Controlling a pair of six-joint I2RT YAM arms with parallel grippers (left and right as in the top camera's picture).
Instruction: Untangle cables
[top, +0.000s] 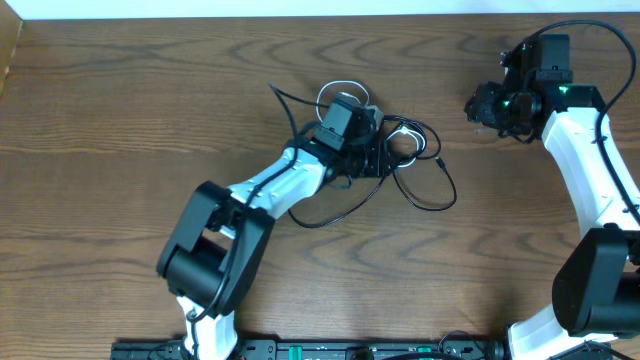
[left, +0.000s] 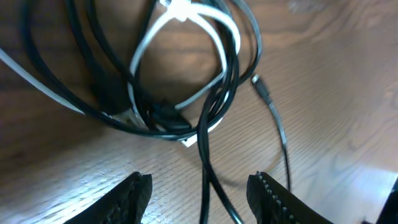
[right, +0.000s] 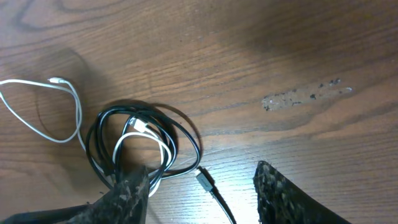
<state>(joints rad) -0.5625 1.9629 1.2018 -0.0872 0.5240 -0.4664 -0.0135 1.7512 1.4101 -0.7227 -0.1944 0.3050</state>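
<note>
The black cable (top: 447, 199) and the white cable (top: 336, 87) lie tangled in a heap at the middle of the wooden table. My left gripper (top: 378, 152) is open right over the heap. In the left wrist view, strands of the black cable (left: 234, 68) run between my open fingers (left: 199, 190), and the white cable (left: 186, 15) loops through the black coils. My right gripper (top: 482, 104) is open and empty at the far right, away from the heap. The right wrist view shows the black coil (right: 186, 134), its plug (right: 205, 180), the white cable (right: 69, 99) and my right fingers (right: 202, 169).
A small plug end (left: 262, 90) of the black cable lies on the wood to the right of the heap. The table's far edge (top: 300, 12) runs along the top. A pale scuff mark (right: 305, 96) shows on the wood.
</note>
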